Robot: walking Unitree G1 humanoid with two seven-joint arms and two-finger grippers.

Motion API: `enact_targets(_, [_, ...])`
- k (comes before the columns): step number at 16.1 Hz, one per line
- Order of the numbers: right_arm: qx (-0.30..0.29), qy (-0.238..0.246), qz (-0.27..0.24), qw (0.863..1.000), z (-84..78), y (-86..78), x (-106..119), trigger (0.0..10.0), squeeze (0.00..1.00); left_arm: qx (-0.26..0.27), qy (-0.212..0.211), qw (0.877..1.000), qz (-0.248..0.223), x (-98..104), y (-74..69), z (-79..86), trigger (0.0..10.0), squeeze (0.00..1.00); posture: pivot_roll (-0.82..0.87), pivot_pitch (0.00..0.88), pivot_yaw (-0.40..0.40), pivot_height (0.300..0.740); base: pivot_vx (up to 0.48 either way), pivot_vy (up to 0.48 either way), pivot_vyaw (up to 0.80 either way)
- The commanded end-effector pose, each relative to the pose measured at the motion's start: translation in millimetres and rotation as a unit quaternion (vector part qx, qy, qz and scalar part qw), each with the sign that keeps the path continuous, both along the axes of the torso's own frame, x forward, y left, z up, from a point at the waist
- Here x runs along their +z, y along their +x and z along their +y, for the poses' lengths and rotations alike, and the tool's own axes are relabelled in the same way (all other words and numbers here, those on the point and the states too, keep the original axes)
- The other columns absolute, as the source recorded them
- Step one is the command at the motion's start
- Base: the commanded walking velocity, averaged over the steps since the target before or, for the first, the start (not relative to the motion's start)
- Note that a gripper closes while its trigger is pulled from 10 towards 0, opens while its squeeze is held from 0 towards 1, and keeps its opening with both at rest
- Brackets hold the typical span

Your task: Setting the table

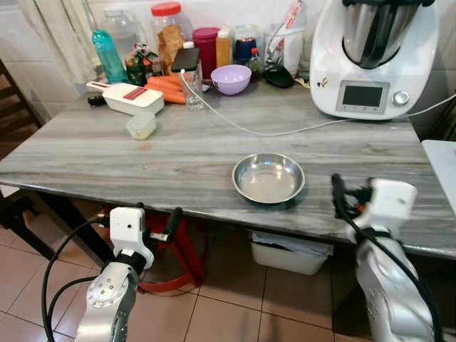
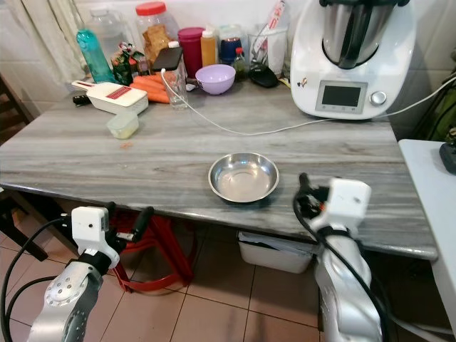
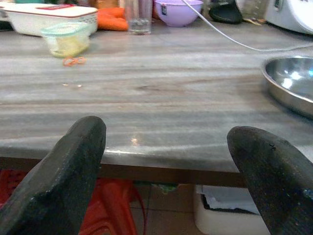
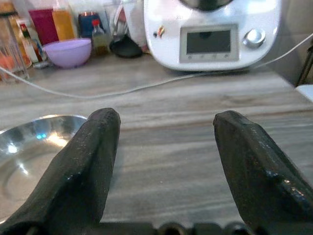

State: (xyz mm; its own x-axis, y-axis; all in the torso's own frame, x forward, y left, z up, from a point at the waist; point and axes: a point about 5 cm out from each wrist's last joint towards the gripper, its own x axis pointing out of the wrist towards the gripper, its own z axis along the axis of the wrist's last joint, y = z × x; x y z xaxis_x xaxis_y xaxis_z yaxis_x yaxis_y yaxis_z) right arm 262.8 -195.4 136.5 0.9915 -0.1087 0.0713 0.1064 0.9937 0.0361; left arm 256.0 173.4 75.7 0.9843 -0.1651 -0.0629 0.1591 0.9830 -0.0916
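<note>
A shallow steel bowl [image 1: 268,177] sits empty on the grey stone-look table [image 1: 178,157], close to its front edge. My right gripper [image 1: 345,198] hovers at table height just right of the bowl; in the right wrist view its fingers [image 4: 93,147] stand wide apart and open, with the bowl [image 4: 34,142] off to one side. My left gripper [image 1: 162,226] hangs low in front of the table's front edge, left of the bowl. It is open and empty, and in the left wrist view the bowl's rim [image 3: 293,83] lies on the tabletop beyond it.
At the back stand a white kitchen machine [image 1: 370,57], a purple bowl [image 1: 231,78], a glass [image 1: 193,92], jars and bottles, carrots [image 1: 167,85] and a white slicer box [image 1: 128,96]. A small plastic tub [image 1: 141,125] and a white cable [image 1: 285,130] lie mid-table. Under it are a red stool [image 1: 178,249] and a white bin [image 1: 288,253].
</note>
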Motion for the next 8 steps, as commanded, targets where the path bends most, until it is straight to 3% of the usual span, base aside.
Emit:
enact_targets(1, [0.006,-0.002,-0.010,1.000,3.8,-5.0,4,10.0,1.00,0.022,0.001,1.000,0.002,0,0.7,7.6,10.0,0.00,-0.08,0.000,0.106,0.740,0.000,0.000,0.00])
enact_targets(3, [0.015,-0.009,-0.005,1.000,10.5,-19.3,2,10.0,1.00,0.027,-0.006,1.000,0.003,-1,1.9,5.8,10.0,0.00,-0.08,0.000,0.107,0.740,0.000,0.000,0.00])
enact_targets(4, [0.021,-0.012,0.001,1.000,14.2,-22.1,-1,10.0,0.32,0.030,-0.004,1.000,0.005,-2,2.4,4.1,10.0,0.00,-0.08,0.000,0.106,0.740,0.000,0.000,0.00])
enact_targets(5, [0.022,-0.009,0.003,1.000,15.8,-22.5,-2,10.0,0.00,0.032,-0.003,0.999,0.007,-2,2.8,3.2,10.0,0.00,-0.08,0.000,0.106,0.740,0.000,0.000,-0.48])
enact_targets(8, [0.028,0.000,0.008,1.000,19.5,-20.3,-3,10.0,0.00,0.036,-0.003,0.999,0.010,-2,5.3,0.9,10.0,0.00,-0.08,0.000,0.103,0.740,0.000,0.000,-0.80])
